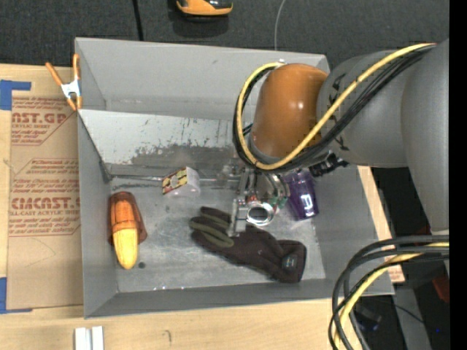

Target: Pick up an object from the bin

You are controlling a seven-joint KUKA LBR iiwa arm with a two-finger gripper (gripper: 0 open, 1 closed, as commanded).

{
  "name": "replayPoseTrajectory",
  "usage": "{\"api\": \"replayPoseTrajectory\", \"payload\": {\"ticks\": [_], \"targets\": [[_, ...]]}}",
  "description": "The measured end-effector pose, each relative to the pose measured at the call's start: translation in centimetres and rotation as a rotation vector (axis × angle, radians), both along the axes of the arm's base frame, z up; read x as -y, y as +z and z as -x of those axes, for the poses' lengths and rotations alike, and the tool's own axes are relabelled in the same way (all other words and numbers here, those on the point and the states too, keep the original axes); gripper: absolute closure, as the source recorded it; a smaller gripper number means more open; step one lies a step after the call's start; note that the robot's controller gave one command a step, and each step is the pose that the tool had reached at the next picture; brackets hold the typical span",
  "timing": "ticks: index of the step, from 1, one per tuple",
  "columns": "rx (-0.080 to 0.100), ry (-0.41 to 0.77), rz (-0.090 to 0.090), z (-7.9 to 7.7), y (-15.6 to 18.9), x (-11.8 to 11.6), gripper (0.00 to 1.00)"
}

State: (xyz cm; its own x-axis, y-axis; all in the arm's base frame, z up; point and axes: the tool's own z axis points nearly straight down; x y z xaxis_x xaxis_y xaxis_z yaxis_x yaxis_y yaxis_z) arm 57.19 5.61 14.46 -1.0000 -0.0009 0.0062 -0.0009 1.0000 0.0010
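Your gripper [239,221] hangs over the dark glove [266,252] in the scuffed grey bin [182,71] on a pale wood desk [219,319] — clenched or released, you cannot tell.

A dark brown glove [255,248] lies flat on the bin [182,268] floor toward the lower wall, olive fingers pointing left, cuff to the right.

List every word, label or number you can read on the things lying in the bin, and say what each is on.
No text in the bin can be read.
On the purple container: white marks, too blurred to read.
On the small packet: red and white print, too small to read.
On the dark glove and the orange-and-yellow object: no text seen.
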Motion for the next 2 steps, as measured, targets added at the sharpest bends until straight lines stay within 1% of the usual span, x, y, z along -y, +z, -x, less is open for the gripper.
{"api": "replayPoseTrajectory", "payload": {"ticks": [1, 2], "targets": [[0.008, -0.001, 0.000, -0.2, 0.5, 0.0, 0.00], [0.010, -0.108, 0.000, 4.3, -6.0, 0.5, 0.00]]}}
